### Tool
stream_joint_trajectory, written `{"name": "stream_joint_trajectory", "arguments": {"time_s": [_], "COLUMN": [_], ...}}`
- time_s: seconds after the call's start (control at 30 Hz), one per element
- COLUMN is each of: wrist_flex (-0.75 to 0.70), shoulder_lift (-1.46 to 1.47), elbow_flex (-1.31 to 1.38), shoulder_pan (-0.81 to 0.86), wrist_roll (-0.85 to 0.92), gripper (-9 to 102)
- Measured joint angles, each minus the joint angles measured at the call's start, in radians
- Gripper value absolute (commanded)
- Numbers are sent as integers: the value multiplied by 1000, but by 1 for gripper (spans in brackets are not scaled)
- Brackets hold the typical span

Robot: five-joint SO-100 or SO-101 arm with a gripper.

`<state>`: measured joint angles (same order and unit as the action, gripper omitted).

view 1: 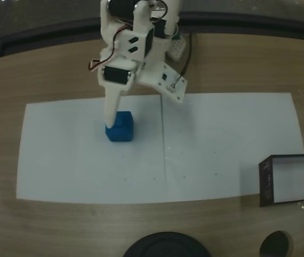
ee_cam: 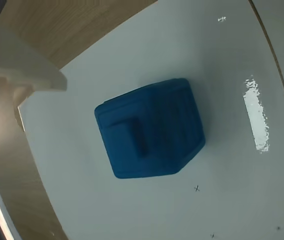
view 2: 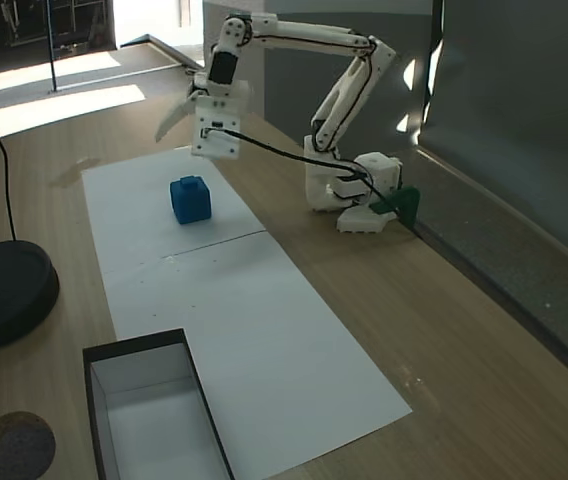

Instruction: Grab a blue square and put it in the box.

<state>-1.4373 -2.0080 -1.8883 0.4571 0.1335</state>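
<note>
Box [view 2: 154, 420], black-walled, sits at the white paper sheet's [view 2: 234, 310] end, well apart from the blue square [view 2: 191, 199] resting on that sheet; the tool [view 2: 186, 112] hovers above the square, released, holding nothing.

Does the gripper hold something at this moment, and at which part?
Nothing is held. The gripper hangs open above the blue square, which rests on the white paper.

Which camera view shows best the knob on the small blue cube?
The wrist view: the small bright blue cube appears large there, and the raised knob on one face is clear. In a fixed view from above a white finger partly covers it. In a fixed view from the side the cube is small, the knob less clear.
</note>
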Motion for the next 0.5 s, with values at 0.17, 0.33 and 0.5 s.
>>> {"name": "stream_joint_trajectory", "arguments": {"time_s": [0.17, 0.33, 0.5], "wrist_flex": [-31, -21, -14], "shoulder_lift": [255, 350, 394], "elbow_flex": [118, 133, 138], "shoulder_pan": [66, 74, 54], "wrist_roll": [38, 61, 61], "gripper": [38, 38, 38]}}
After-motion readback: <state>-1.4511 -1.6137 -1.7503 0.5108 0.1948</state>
